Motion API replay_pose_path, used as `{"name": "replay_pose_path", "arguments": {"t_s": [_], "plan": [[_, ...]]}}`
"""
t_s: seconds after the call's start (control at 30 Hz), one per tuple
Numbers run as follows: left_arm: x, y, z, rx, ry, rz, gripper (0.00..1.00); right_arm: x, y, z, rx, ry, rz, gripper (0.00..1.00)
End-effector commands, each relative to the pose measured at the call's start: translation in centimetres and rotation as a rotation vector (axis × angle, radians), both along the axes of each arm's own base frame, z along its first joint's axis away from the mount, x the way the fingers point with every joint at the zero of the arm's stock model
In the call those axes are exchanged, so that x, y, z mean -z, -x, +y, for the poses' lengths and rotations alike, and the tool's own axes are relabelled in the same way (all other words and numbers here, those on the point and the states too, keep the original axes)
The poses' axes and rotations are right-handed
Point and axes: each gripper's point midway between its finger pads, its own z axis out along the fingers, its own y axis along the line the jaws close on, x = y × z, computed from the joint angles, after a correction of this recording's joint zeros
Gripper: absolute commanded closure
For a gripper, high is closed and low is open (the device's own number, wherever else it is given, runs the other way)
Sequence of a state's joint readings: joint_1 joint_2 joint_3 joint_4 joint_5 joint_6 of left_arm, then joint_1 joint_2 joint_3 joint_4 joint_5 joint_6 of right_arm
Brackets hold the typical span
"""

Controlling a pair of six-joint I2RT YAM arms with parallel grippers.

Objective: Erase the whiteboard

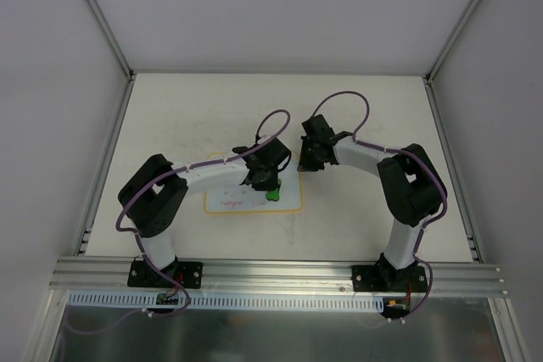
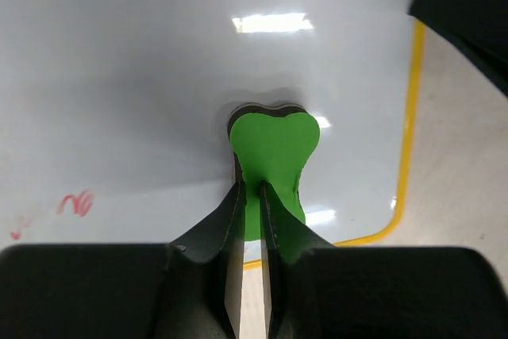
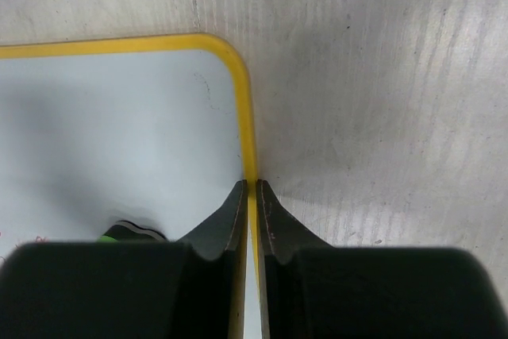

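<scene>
Board (image 1: 233, 201) lies flat mid-desk (image 3: 381, 77), slightly toward the near edge. Left tool (image 2: 252, 186) is clamped on the green eraser (image 2: 274, 144), which is pressed to the board. Right tool (image 3: 252, 190) is closed, tips on the yellow rim (image 3: 244, 109) at the board's right side. That looks like pinning, not gripping. Board reads as thin, stiff, light and glossy, so it likely skates under wiping. Hold it down at rim or corner, clear of the red marks (image 2: 75, 202).
</scene>
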State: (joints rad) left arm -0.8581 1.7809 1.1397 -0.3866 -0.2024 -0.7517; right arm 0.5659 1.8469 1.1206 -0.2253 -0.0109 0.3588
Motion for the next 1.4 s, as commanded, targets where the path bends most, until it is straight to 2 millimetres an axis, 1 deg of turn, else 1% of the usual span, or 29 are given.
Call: {"name": "replay_pose_path", "arguments": {"t_s": [0.0,0.07,0.13,0.23,0.3,0.4,0.43,0.5,0.53,0.57,0.6,0.63,0.67,0.7,0.77,0.87,1.0,1.1,1.13,1.2,1.23,1.37], "plan": [[1.9,2.2,6.9,-0.035,-0.223,0.076,1.0,5.3,4.0,-4.6,0.03,0.189,0.173,0.92],[2.0,2.2,7.9,-0.058,-0.226,0.087,1.0,5.3,4.0,-4.5,0.026,0.19,0.172,0.92],[2.0,2.7,8.9,-0.075,-0.223,0.097,1.0,5.4,4.0,-4.5,0.027,0.188,0.177,0.92],[1.8,3.0,8.5,-0.076,-0.195,0.108,1.0,5.4,4.0,-4.5,0.029,0.187,0.176,0.92],[1.6,3.4,7.6,-0.064,-0.171,0.115,1.0,5.4,4.0,-4.5,0.031,0.189,0.176,0.92],[1.0,3.4,5.7,-0.042,-0.144,0.095,1.0,5.4,4.0,-4.5,0.03,0.187,0.176,0.92],[0.8,3.6,4.5,-0.02,-0.132,0.09,1.0,5.4,4.0,-4.5,0.03,0.187,0.177,0.92],[0.7,3.7,3.1,0.0,-0.113,0.094,1.0,5.4,4.0,-4.5,0.031,0.185,0.177,0.92],[0.7,3.7,1.7,0.023,-0.103,0.096,1.0,5.4,4.0,-4.6,0.031,0.187,0.179,0.92],[0.7,3.8,1.1,0.034,-0.098,0.097,1.0,5.4,4.0,-4.5,0.031,0.186,0.178,0.92],[1.3,3.9,0.6,0.044,-0.104,0.111,1.0,5.4,4.1,-4.5,0.03,0.186,0.178,0.92],[1.1,3.8,-0.4,0.056,-0.088,0.112,1.0,5.4,4.1,-4.6,0.032,0.186,0.18,0.92],[1.1,4.2,-1.2,0.07,-0.082,0.113,1.0,5.4,4.0,-4.5,0.031,0.186,0.178,0.92],[1.7,4.4,-1.5,0.075,-0.092,0.122,1.0,5.4,4.0,-4.6,0.033,0.185,0.178,0.91],[1.7,4.5,-2.4,0.087,-0.088,0.122,1.0,5.4,4.1,-4.6,0.032,0.186,0.18,0.91],[2.4,4.7,-2.7,0.083,-0.092,0.142,1.0,5.4,4.0,-4.5,0.033,0.185,0.177,0.91],[3.0,4.9,-2.2,0.074,-0.106,0.151,1.0,5.4,4.0,-4.5,0.031,0.186,0.18,0.91],[3.3,5.3,-0.8,0.058,-0.13,0.153,1.0,5.4,4.1,-4.6,0.032,0.185,0.18,0.91],[3.5,5.5,0.2,0.044,-0.14,0.162,1.0,5.5,4.0,-4.6,0.033,0.187,0.181,0.91],[3.6,5.7,1.4,0.02,-0.145,0.172,1.0,5.6,4.1,-4.7,0.034,0.189,0.184,0.91],[3.4,5.8,2.6,-0.001,-0.147,0.173,1.0,5.6,4.1,-4.7,0.035,0.189,0.185,0.91],[2.7,6.1,5.1,-0.05,-0.145,0.158,1.0,5.7,4.1,-4.7,0.038,0.188,0.188,0.91]]}}
